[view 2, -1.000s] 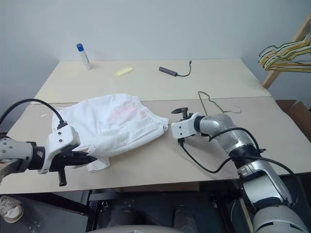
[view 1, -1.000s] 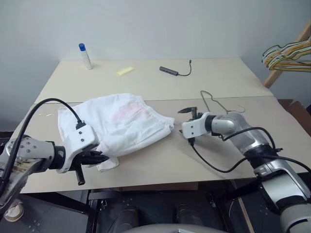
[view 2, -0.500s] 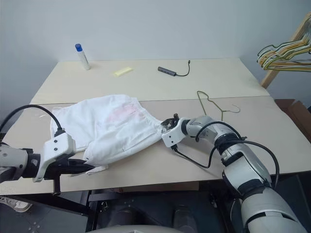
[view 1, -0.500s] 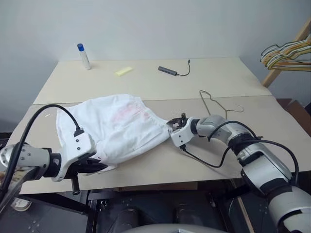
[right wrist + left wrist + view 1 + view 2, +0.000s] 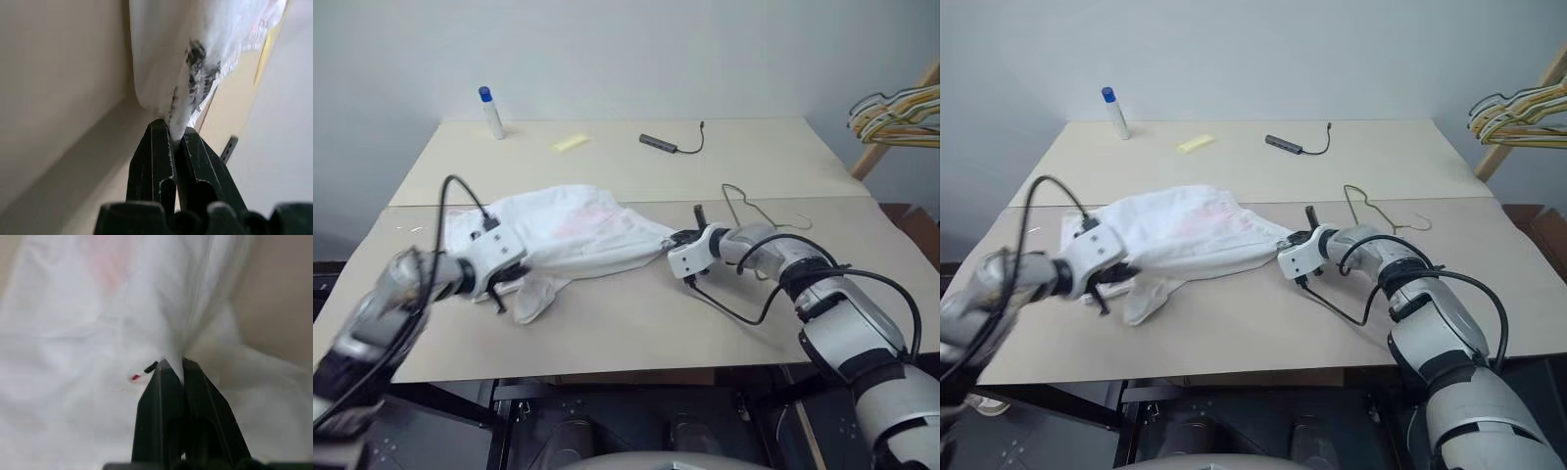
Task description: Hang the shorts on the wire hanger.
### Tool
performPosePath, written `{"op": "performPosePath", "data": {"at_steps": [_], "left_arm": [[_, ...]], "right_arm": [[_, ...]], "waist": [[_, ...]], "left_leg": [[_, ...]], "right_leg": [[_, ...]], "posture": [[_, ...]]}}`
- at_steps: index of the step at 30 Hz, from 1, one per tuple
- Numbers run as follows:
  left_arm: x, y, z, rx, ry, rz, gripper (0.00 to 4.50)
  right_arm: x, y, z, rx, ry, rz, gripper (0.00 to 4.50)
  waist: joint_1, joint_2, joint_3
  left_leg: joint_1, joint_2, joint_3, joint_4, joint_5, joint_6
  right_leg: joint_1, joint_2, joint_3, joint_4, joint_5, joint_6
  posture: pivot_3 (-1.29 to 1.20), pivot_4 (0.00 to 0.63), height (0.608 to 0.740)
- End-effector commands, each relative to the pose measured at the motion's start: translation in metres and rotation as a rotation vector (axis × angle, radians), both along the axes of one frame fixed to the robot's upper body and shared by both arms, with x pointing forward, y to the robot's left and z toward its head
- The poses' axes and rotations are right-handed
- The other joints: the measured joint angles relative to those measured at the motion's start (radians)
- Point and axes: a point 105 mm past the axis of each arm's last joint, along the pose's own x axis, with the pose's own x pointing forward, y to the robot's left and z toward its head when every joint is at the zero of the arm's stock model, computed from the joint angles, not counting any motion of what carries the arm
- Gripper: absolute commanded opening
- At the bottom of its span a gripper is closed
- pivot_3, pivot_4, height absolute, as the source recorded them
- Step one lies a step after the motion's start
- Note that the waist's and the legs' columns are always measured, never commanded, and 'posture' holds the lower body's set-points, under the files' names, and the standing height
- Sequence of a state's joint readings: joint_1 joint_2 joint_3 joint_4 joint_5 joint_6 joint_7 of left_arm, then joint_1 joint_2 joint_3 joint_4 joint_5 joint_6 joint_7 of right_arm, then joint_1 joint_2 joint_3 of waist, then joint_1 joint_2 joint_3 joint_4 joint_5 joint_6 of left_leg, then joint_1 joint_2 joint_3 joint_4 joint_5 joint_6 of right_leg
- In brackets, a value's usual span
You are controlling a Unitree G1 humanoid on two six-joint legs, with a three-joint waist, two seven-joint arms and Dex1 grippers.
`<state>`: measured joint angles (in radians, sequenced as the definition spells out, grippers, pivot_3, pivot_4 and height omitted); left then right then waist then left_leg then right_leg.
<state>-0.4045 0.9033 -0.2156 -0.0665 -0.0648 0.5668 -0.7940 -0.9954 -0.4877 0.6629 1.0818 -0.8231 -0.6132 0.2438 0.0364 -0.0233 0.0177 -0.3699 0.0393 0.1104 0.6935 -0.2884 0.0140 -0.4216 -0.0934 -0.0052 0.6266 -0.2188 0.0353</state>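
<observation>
Pinching the shorts at both ends, your left gripper and right gripper are each clamped on white cloth. The wire hanger lies on the table at 2 o'clock from the right gripper, untouched.

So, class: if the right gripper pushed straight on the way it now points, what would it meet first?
The shorts. The right gripper is shut on their edge and points into the cloth across the table, so more of the shorts lie directly ahead; the wire hanger probably lies off that line.
</observation>
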Motion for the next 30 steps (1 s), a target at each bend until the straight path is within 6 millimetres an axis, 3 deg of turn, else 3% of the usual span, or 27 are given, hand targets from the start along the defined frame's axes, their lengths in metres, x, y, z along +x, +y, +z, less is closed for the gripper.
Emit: {"op": "performPosePath", "data": {"at_steps": [1, 3, 6, 10, 15, 18, 22, 28, 30], "left_arm": [[0.05, 0.009, 0.018, 0.12, -0.163, 0.051, 0.0], [0.08, -0.001, 0.034, 0.152, -0.283, 0.059, 0.0], [0.102, -0.014, 0.048, 0.148, -0.385, 0.055, 0.0], [0.13, -0.055, 0.094, -0.003, -0.618, 0.089, 0.0], [0.136, -0.074, 0.111, -0.023, -0.727, 0.049, 0.0], [0.128, -0.081, 0.115, -0.053, -0.759, -0.045, 0.0], [0.089, -0.08, 0.106, -0.145, -0.619, -0.273, 0.0], [-0.021, -0.04, 0.065, -0.074, -0.165, -0.603, 0.0], [-0.045, -0.029, 0.056, -0.051, -0.041, -0.625, 0.0]], "right_arm": [[0.022, -0.028, 0.023, 0.032, -0.104, -0.175, 0.03], [0.026, -0.042, 0.027, 0.044, -0.117, -0.251, 0.03], [0.028, -0.053, 0.03, 0.052, -0.124, -0.308, 0.03], [0.031, -0.081, 0.034, 0.05, -0.128, -0.482, 0.03], [0.015, -0.083, 0.032, 0.062, -0.091, -0.512, 0.03], [-0.005, -0.079, 0.033, 0.053, -0.052, -0.495, 0.03], [-0.038, -0.061, 0.038, 0.046, 0.029, -0.432, 0.03], [-0.088, -0.028, 0.037, 0.02, 0.219, -0.291, 0.03], [-0.1, -0.022, 0.036, 0.008, 0.275, -0.254, 0.03]], "waist": [[0.0, 0.0, 0.0], [-0.004, 0.0, 0.0], [-0.013, 0.0, 0.0], [-0.025, 0.0, 0.0], [-0.053, 0.001, 0.0], [-0.063, 0.001, 0.0], [-0.079, 0.002, 0.0], [-0.084, 0.002, 0.0], [-0.071, 0.002, 0.0]], "left_leg": [[0.0, 0.0, 0.0, 0.0, 0.0, 0.0], [-0.001, 0.0, -0.001, 0.0, 0.001, -0.001], [-0.002, 0.0, -0.001, 0.0, 0.001, 0.0], [-0.006, -0.001, -0.003, 0.0, 0.0, 0.001], [-0.01, -0.002, -0.006, 0.0, 0.0, 0.001], [-0.01, -0.001, -0.007, 0.0, 0.0, 0.001], [-0.012, -0.001, -0.008, 0.0, -0.001, 0.002], [-0.013, 0.003, -0.009, 0.002, -0.002, 0.004], [-0.012, 0.003, -0.009, 0.003, -0.006, 0.01]], "right_leg": [[0.0, 0.0, 0.0, 0.001, 0.0, 0.0], [0.0, 0.0, -0.001, -0.001, 0.0, 0.0], [0.001, 0.0, -0.002, -0.001, 0.001, 0.0], [0.0, -0.001, -0.004, -0.002, 0.001, 0.001], [-0.001, -0.001, -0.007, -0.007, 0.002, 0.002], [-0.001, -0.001, -0.007, -0.007, 0.002, 0.003], [-0.002, -0.001, -0.007, -0.007, 0.002, 0.003], [-0.004, 0.001, -0.006, -0.004, 0.001, 0.003], [-0.003, 0.001, -0.006, -0.003, 0.001, 0.003]], "posture": [[0.12, 0.0, 0.74], [0.09, 0.0, 0.74], [0.08, 0.0, 0.74], [0.06, 0.0, 0.74], [0.05, 0.0, 0.74], [0.05, 0.0, 0.74], [0.06, 0.0, 0.74], [0.07, 0.0, 0.74], [0.08, 0.0, 0.74]]}}
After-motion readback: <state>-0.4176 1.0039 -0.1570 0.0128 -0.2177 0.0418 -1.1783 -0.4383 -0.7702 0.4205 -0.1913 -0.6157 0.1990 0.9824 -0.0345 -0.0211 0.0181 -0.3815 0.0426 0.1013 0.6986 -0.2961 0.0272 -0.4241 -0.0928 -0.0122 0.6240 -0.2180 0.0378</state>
